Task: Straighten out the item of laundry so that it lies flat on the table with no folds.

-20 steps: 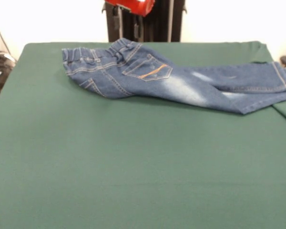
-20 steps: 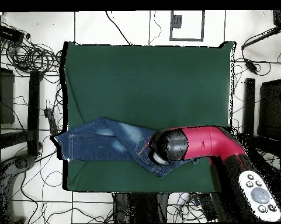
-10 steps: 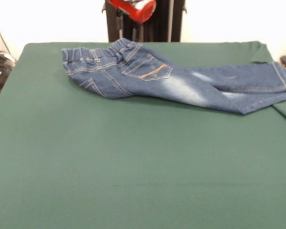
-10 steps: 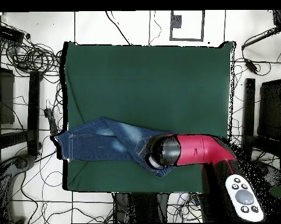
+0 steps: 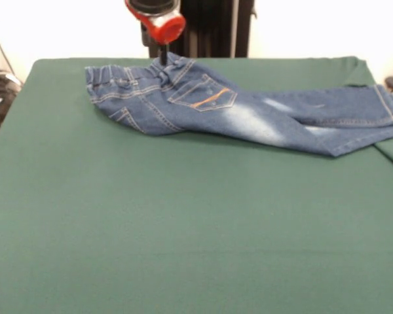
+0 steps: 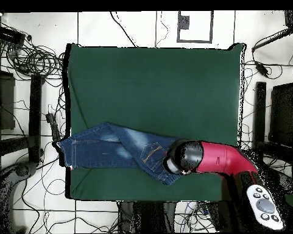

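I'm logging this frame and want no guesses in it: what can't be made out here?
- Gripper: open or shut unclear; front view shows only a dark tip at the jeans' waistband, overhead the arm covers it.
- Waist end of the jeans: overhead view, under the arm.
- Leg cuffs: front view, cut off at the right edge, hanging past the table.

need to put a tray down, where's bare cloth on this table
The table is bare across the whole stretch in front of the jeans, edge to edge. It is crowded only along the far strip, where the jeans lie with the end effector at their waistband and the cuffs reaching the side edge.
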`<state>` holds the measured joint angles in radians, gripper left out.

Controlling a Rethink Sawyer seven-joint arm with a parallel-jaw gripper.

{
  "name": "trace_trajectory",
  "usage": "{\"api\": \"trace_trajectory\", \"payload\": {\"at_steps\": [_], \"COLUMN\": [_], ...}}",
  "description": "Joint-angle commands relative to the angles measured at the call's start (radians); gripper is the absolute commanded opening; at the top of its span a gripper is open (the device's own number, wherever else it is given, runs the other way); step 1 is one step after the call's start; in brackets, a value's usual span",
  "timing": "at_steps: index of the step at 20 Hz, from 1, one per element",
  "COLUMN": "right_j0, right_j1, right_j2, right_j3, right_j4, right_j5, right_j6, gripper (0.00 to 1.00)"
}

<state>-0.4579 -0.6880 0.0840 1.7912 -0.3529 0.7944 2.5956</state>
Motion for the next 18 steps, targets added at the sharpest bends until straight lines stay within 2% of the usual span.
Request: {"api": "trace_trajectory", "payload": {"at_steps": [1,8,12,13,18], "right_j0": [0.067,0.19,0.274,0.29,0.383], "right_j1": [0.17,0.208,0.151,0.113,0.046], "right_j2": [-0.085,-0.193,-0.244,-0.259,-0.307], "right_j3": [-0.13,-0.14,-0.041,0.015,0.122], "right_j4": [0.18,0.329,0.419,0.44,0.549], "right_j5": [-0.041,-0.061,-0.092,-0.102,-0.079], "right_j6": [0.398,0.533,0.597,0.609,0.692], "gripper": [1.0,1.0,1.0,1.0,1.0]}}
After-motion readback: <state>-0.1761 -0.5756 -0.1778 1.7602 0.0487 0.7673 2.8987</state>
